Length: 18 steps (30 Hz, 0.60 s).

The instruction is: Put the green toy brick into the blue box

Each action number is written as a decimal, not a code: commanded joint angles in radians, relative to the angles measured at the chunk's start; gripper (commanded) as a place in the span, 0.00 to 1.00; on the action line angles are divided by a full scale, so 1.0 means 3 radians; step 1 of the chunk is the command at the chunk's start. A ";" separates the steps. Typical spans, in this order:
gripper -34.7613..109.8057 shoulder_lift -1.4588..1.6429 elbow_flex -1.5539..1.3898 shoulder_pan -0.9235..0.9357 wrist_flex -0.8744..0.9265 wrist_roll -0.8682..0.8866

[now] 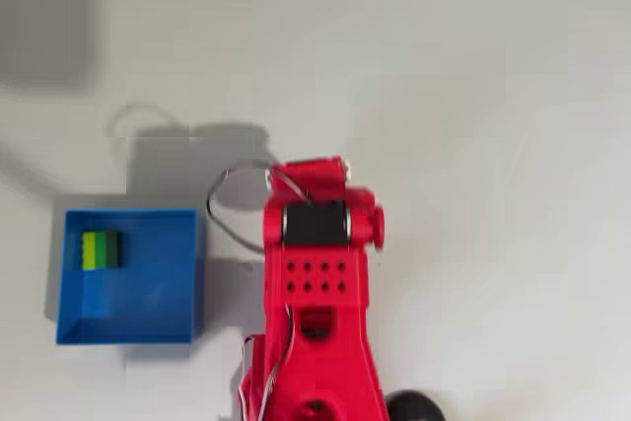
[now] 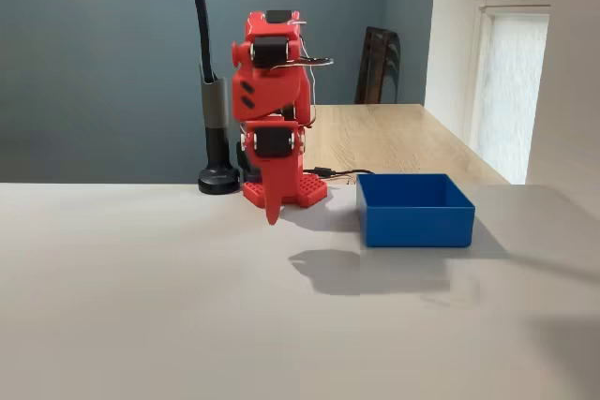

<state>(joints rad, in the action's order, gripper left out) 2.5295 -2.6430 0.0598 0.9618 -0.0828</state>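
red two-finger gripper (image 2: 273,213) hangs tip-down just above the pale table (image 2: 141,306), folded in close to the arm's base; from here it looks pinched together and empty, though i can't tell for sure. small lime-green studded plastic toy brick (image 1: 100,249) lies inside the square, shallow, bright blue plastic box (image 1: 187,273), tucked toward one corner on the flat bottom. box sits just beside the red arm (image 1: 315,283). by my reckoning the job is done: brick delivered, arm tucked away, nothing left.
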 commanded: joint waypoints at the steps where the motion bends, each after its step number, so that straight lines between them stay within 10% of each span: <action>1: 0.24 0.1043 -0.0649 0.0010 -0.0112 -0.0061; 18: 0.24 0.2454 -0.1560 -0.0102 -0.0159 -0.0010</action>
<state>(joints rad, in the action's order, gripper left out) 3.2290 -3.0971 0.0215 0.9204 -0.0736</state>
